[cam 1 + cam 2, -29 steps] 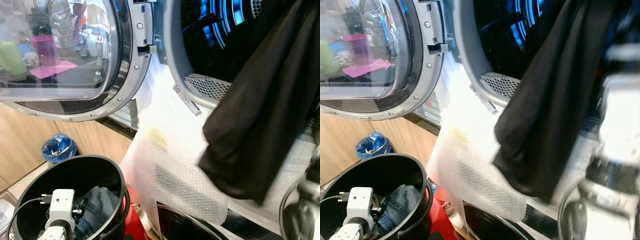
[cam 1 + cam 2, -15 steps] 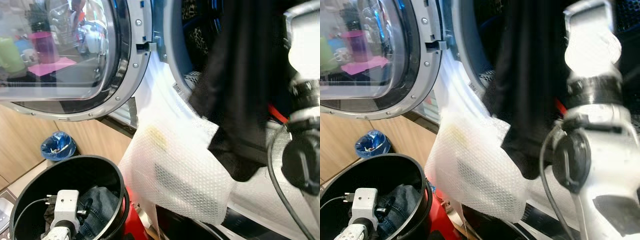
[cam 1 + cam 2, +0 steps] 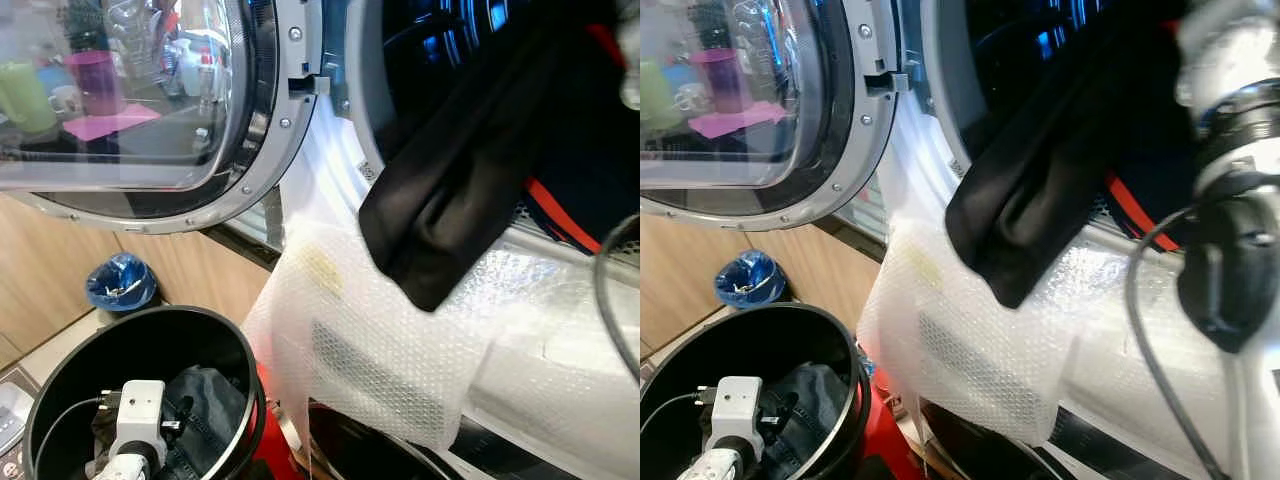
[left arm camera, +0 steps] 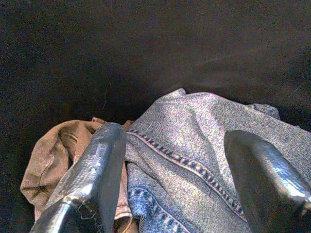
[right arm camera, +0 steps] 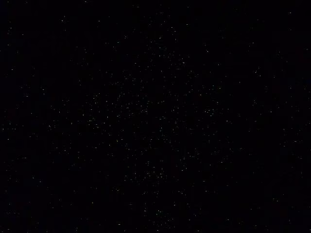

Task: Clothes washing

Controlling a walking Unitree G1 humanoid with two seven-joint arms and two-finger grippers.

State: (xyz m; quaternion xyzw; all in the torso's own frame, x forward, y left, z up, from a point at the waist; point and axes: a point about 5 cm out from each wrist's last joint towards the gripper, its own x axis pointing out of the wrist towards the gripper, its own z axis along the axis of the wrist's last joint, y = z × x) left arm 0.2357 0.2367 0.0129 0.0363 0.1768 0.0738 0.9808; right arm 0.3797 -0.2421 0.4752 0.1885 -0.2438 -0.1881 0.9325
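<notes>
Washer door [image 3: 130, 110] stood open. Bubble wrap [image 3: 370, 340] draped over the machine's front below the drum opening. Black garment [image 3: 450, 200] hung half out of the drum, against the right arm [image 3: 1230, 230]; right tool's grip could not be told. Black bin [image 3: 215, 335] below held jeans [image 4: 194, 155]; left tool [image 4: 177, 160] hovered over them, spread wide, empty.

Left hand [image 4: 170, 170] fingers spread; right arm [image 3: 1230, 200] raised forward.
</notes>
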